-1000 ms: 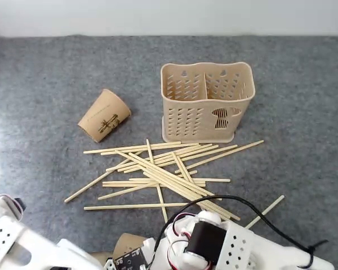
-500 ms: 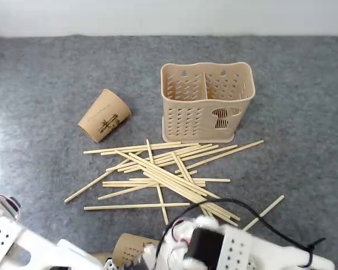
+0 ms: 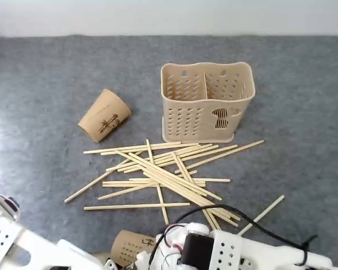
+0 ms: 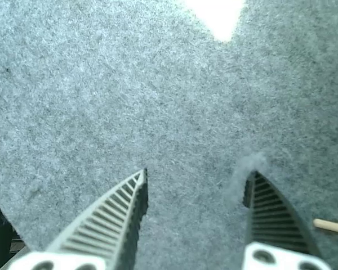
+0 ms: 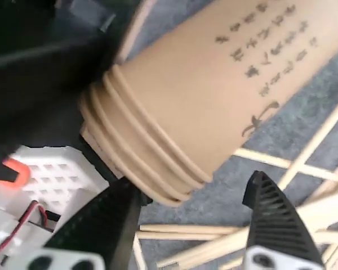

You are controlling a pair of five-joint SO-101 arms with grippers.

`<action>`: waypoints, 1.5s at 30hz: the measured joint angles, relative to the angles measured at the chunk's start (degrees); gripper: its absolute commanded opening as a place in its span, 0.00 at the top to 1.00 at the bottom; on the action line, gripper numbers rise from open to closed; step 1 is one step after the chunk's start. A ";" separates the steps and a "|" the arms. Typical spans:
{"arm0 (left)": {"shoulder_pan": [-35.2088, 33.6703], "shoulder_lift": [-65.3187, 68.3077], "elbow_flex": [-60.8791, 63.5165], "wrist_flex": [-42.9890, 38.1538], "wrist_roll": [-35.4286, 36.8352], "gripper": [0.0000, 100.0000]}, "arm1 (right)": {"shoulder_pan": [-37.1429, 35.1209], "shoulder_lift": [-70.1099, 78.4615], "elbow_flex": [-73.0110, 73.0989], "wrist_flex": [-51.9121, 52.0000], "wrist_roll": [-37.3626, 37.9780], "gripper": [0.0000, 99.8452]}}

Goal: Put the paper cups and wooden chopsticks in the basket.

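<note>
A grey felt mat covers the table. Toward the far side stands a tan plastic basket, upright, with a divider splitting it into two compartments. All the cups and chopsticks lie outside it on the mat.

To one side of the basket, apart from it, a brown paper cup lies on its side. In front of the basket a loose pile of wooden chopsticks is scattered, many crossing one another. One single chopstick lies apart from the pile, near the right arm at the near edge.

A stack of nested paper cups lies on its side at the near edge, just beside the right arm. In the right wrist view the right gripper is spread open, its two toothed fingers apart, with the rim end of the stack of nested paper cups close in front of them. It grips nothing.

The left arm sits at the near corner. The left gripper is also spread open above bare mat, holding nothing. A chopstick tip lies just beside one finger.
</note>
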 measured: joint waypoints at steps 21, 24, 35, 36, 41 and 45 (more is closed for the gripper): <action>3.25 0.00 0.00 0.35 0.18 0.73 | 11.25 0.00 0.00 -10.20 -0.09 0.99; 3.25 0.00 0.00 0.35 0.18 0.73 | 12.84 0.00 0.00 -10.20 -0.09 0.99; 5.01 0.00 0.00 0.35 0.18 0.73 | 33.58 0.00 -4.13 -10.73 2.11 0.99; 5.01 0.00 0.00 0.35 0.18 0.73 | 35.52 0.00 -5.01 -10.73 2.46 0.99; 7.21 0.00 1.76 0.35 0.18 0.73 | 43.52 0.00 -9.49 -10.73 3.16 0.99; 11.52 0.00 3.78 0.35 -0.35 0.73 | 49.14 0.00 -13.98 -10.73 3.16 0.99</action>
